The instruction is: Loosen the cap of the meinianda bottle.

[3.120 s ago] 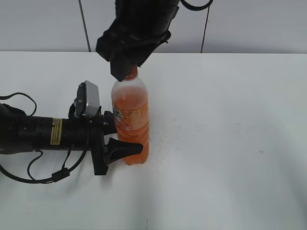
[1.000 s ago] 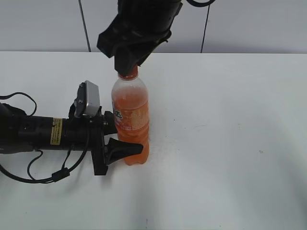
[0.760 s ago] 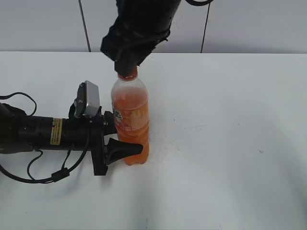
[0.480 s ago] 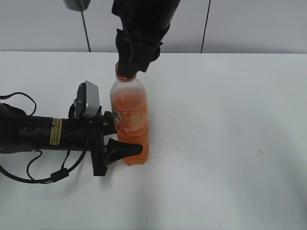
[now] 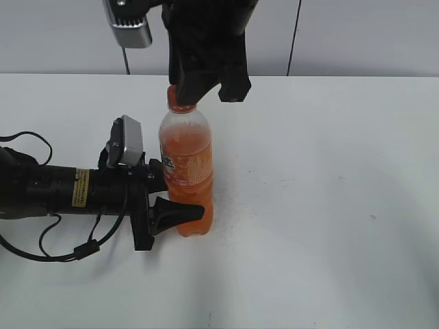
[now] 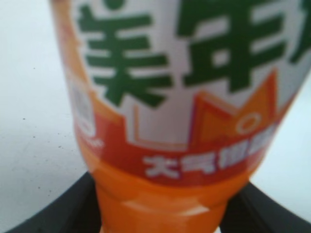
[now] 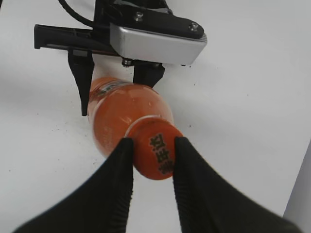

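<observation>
Standing upright on the white table (image 5: 329,205), left of centre in the exterior view, the meinianda bottle (image 5: 186,171) holds orange drink up to its shoulder. Its label faces the left arm.

Left gripper (image 5: 163,200): it comes in level from the left edge of the frame and is clamped around the lower body of the bottle. One black finger (image 5: 175,214) shows across the front of the ribbed section; the other is hidden behind the bottle. In the left wrist view the label fills nearly the whole frame, with dark finger surfaces at the bottom left and bottom right corners, pressed against the bottle's sides.

Right gripper (image 7: 152,165): it descends from the top of the exterior view, over the bottle's neck. In the right wrist view its two ribbed black fingers (image 7: 116,174) sit on either side of the cap (image 7: 155,155), both touching its rim, so the jaws are clenched on the cap. The cap's top, with dark printed characters, faces the camera at the centre of that frame. In the exterior view only the left edge of the cap shows below the gripper.

Whether the cap has lifted from the neck ring cannot be told.

A silver camera housing (image 5: 128,142) sits on the left arm's wrist, just left of the bottle.
</observation>
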Motion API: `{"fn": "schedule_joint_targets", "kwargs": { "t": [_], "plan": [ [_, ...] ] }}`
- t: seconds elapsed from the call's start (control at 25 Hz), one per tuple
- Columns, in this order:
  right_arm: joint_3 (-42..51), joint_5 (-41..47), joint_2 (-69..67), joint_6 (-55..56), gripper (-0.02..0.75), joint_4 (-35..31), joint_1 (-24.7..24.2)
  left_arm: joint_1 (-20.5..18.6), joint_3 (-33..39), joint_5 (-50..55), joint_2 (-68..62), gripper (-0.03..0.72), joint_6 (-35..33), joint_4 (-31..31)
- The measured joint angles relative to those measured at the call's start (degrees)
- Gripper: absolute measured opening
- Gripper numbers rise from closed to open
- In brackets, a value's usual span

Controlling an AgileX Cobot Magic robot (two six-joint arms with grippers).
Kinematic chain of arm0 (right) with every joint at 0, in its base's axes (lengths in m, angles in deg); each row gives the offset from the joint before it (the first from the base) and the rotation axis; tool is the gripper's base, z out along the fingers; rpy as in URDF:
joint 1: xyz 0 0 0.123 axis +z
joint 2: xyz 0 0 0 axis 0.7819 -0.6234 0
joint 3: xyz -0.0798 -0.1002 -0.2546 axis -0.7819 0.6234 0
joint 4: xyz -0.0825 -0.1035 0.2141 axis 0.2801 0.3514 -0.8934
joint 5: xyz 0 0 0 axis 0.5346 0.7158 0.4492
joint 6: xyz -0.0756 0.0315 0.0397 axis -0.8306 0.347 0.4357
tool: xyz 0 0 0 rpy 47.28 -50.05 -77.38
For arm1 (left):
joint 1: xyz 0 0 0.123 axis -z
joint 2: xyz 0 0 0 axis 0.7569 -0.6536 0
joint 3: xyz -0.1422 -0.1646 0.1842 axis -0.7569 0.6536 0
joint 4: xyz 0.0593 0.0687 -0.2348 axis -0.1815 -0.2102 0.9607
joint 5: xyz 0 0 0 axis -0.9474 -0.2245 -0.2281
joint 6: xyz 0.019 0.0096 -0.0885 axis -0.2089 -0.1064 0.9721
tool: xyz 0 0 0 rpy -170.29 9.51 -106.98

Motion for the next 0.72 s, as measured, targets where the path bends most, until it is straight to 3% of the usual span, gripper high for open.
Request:
{"fn": "schedule_joint_targets", "kwargs": {
  "t": [0.2, 0.32, 0.56, 0.72],
  "plan": [
    [0.0, 0.2, 1.0, 1.3, 0.242, -1.2, 0.0, 0.0, 0.0, 0.0, 0.0, 0.401, -0.2, -0.3],
    [0.0, 0.2, 2.8, 7.8, 0.255, -1.4, 0.0, 0.0, 0.0, 0.0, 0.0, 0.401, -0.2, -0.3],
    [-0.4, 0.2, 4.1, 49.4, 0.262, -0.5, 0.0, 0.0, 0.0, 0.0, 0.0, 0.401, -0.2, -0.3],
    [-0.4, 0.2, 4.1, 61.8, 0.360, -0.6, 0.0, 0.0, 0.0, 0.0, 0.0, 0.401, -0.2, -0.3]
  ]
}}
